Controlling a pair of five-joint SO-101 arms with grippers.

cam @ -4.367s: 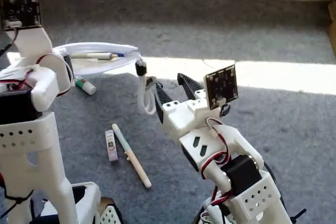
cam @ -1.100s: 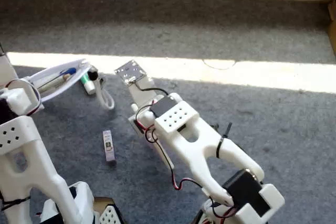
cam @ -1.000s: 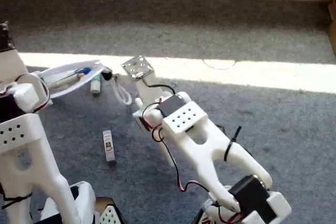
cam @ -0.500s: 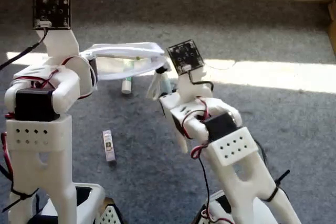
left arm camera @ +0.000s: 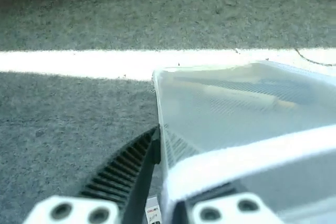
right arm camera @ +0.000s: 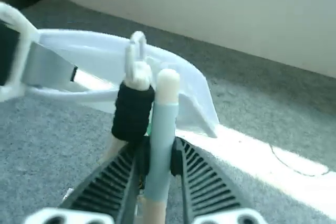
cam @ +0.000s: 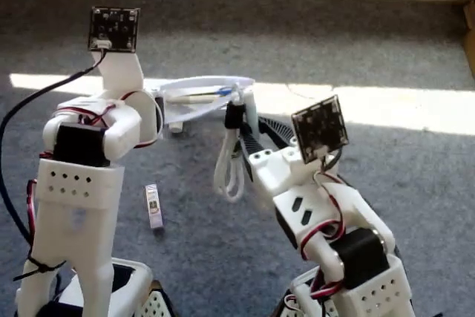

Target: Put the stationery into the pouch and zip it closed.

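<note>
Our left hand (left arm camera: 161, 148) clamps the pouch (left arm camera: 236, 108) above the floor; our right hand (right arm camera: 158, 150) grips a pen (right arm camera: 164, 114) upright, just beside the pouch's end.

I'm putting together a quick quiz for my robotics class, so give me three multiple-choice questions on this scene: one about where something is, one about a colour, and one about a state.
1. Where is the small lilac packet?
A. inside the pouch
B. on the carpet
C. in the right pincer

2. What colour is the barrel of the pen in the right pincer?
A. red
B. black
C. pale blue

3. What state is the left pincer in?
A. shut on the pouch
B. open above the carpet
C. shut on a ruler

Answers:
1. B: the packet lies on the carpet beside the left arm.
2. C: the right wrist view shows a pale blue barrel with a white tip clamped upright.
3. A: the left wrist view shows the pouch's end gripped in that pincer.
</note>
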